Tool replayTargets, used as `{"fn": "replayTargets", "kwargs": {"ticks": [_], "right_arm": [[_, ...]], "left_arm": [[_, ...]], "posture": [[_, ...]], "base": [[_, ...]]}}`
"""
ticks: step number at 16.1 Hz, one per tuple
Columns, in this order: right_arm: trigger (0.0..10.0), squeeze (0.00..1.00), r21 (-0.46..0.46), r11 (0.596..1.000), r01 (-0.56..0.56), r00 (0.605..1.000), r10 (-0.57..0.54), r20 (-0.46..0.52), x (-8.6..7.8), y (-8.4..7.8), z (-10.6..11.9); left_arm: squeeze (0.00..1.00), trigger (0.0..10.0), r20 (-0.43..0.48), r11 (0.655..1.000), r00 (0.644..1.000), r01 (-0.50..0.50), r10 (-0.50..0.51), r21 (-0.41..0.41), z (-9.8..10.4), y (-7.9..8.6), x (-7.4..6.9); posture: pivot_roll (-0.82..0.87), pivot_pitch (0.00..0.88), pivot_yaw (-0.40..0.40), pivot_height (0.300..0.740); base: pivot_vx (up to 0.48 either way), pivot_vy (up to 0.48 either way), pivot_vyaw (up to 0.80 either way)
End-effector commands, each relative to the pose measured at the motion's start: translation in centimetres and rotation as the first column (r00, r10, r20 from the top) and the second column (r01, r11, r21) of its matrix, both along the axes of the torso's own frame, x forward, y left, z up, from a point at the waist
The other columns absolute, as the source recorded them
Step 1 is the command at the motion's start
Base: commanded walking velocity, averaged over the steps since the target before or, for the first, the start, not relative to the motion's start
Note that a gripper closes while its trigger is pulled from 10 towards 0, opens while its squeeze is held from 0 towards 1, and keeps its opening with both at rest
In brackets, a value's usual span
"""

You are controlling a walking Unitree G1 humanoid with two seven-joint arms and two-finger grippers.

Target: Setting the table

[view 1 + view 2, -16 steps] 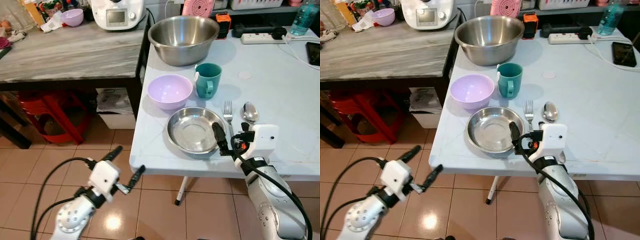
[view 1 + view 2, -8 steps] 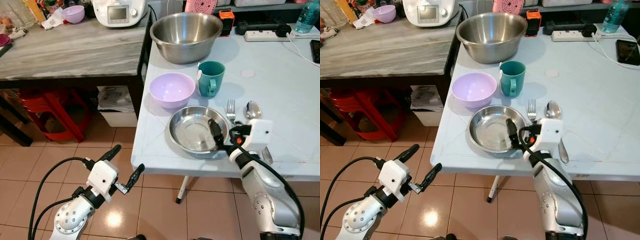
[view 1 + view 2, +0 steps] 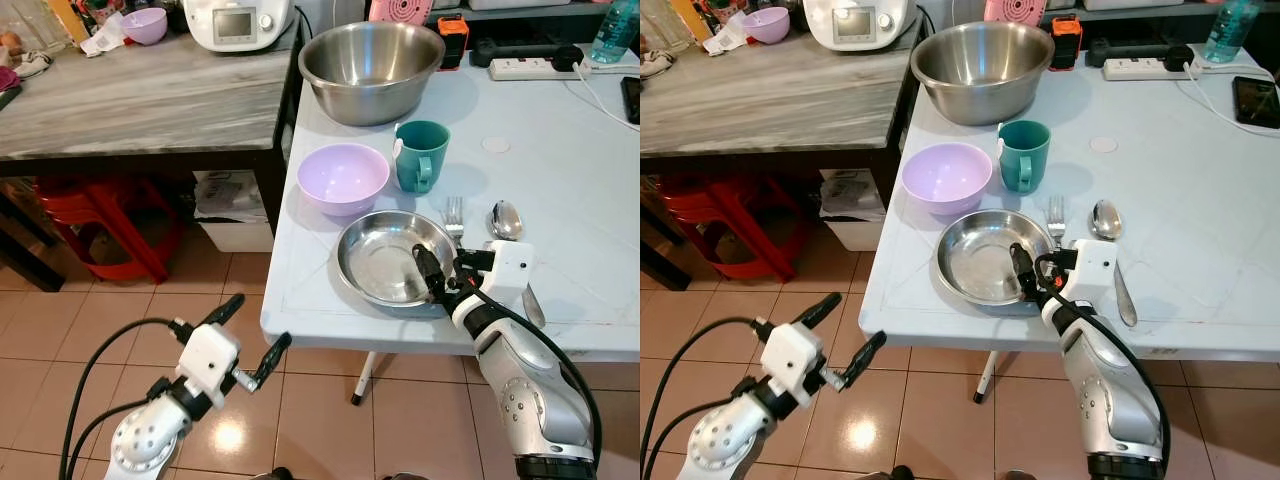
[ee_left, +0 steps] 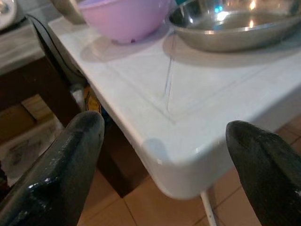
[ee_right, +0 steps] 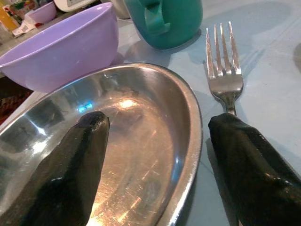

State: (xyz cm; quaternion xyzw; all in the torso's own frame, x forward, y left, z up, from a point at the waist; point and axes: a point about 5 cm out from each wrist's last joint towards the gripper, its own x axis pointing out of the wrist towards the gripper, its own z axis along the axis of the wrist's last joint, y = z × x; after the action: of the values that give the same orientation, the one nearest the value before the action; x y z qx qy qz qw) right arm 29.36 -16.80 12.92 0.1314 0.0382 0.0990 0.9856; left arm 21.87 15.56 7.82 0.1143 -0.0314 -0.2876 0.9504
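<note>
Pale blue tabletop (image 3: 560, 170). Right end effector (image 5: 160, 160) apart, straddling steel plate (image 3: 980, 255) rim beside fork (image 5: 225, 66). Left end effector (image 3: 250, 335) apart, idle. Risk: closing fingers nudge fork, plate skids.

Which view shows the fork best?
The right wrist view: the fork has its tines sharp and close, beside the steel plate. Both eye views show it small, partly behind the right gripper. The left wrist view looks at the table corner.
</note>
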Motion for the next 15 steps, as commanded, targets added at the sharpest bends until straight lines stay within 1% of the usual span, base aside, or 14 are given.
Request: {"fn": "replayTargets", "kwargs": {"ticks": [1,2,4,5,6,7,8,9,12,15], "right_arm": [[0.0,0.0,0.021,0.999,-0.025,0.999,0.026,-0.028,0.0,0.6,-0.3],[0.0,0.0,0.019,0.999,-0.026,0.999,0.026,-0.028,0.0,0.6,-0.3],[0.0,0.0,-0.025,1.0,0.012,0.999,-0.013,-0.053,-0.2,0.0,-0.6],[0.2,0.0,-0.014,0.999,0.033,0.997,-0.034,-0.065,-0.3,-0.3,-0.7],[0.0,0.0,-0.037,0.998,0.047,0.996,-0.05,-0.076,-0.5,-0.6,-1.0],[0.0,0.0,-0.051,0.995,0.088,0.991,-0.093,-0.101,-0.7,-1.1,-1.4],[0.0,0.0,-0.032,0.993,0.109,0.987,-0.113,-0.118,-0.9,-1.4,-1.7],[0.0,0.0,-0.056,0.992,0.112,0.984,-0.119,-0.135,-1.2,-1.5,-2.1],[0.0,0.0,-0.046,0.992,0.114,0.982,-0.119,-0.148,-1.2,-1.5,-2.4],[0.0,0.0,-0.042,0.995,0.095,0.985,-0.1,-0.143,-0.5,-1.2,-2.0]], "left_arm": [[0.0,10.0,0.012,1.0,1.0,0.011,-0.011,0.02,0.2,0.5,-0.3],[0.0,10.0,0.011,1.0,1.0,0.012,-0.013,0.02,0.2,0.5,-0.2],[0.0,10.0,0.004,1.0,1.0,0.012,-0.012,0.026,-0.1,0.9,0.1],[0.0,10.0,0.0,1.0,1.0,0.01,-0.01,0.029,-0.2,1.1,0.3],[0.0,10.0,-0.004,1.0,1.0,0.009,-0.009,0.03,-0.4,1.2,0.5],[0.0,10.0,-0.006,0.999,1.0,0.01,-0.01,0.03,-0.5,1.2,0.6],[0.0,10.0,-0.009,0.999,1.0,0.01,-0.009,0.03,-0.6,1.2,0.7],[0.0,10.0,-0.012,0.999,1.0,0.007,-0.006,0.032,-0.8,1.2,0.8],[0.0,10.0,-0.014,0.999,1.0,0.009,-0.009,0.036,-1.3,1.4,0.8],[0.0,10.0,-0.025,0.999,1.0,0.005,-0.004,0.042,-2.4,1.8,0.6]], "posture": [[-0.12,0.173,0.118,0.74],[-0.12,0.174,0.119,0.74],[-0.12,0.173,0.121,0.74],[-0.12,0.17,0.123,0.74],[-0.12,0.167,0.122,0.74],[-0.12,0.167,0.122,0.74],[-0.12,0.167,0.122,0.74],[-0.12,0.165,0.121,0.74],[-0.12,0.163,0.123,0.74],[-0.12,0.161,0.125,0.74]], "base": [[0.0,0.0,0.0],[0.0,0.0,0.0],[0.0,0.0,0.0],[0.0,0.0,0.0],[0.0,0.0,0.0],[0.0,0.0,0.0],[0.0,0.0,0.0],[0.0,0.0,0.0],[0.0,0.0,0.0],[0.0,0.0,0.0]]}}
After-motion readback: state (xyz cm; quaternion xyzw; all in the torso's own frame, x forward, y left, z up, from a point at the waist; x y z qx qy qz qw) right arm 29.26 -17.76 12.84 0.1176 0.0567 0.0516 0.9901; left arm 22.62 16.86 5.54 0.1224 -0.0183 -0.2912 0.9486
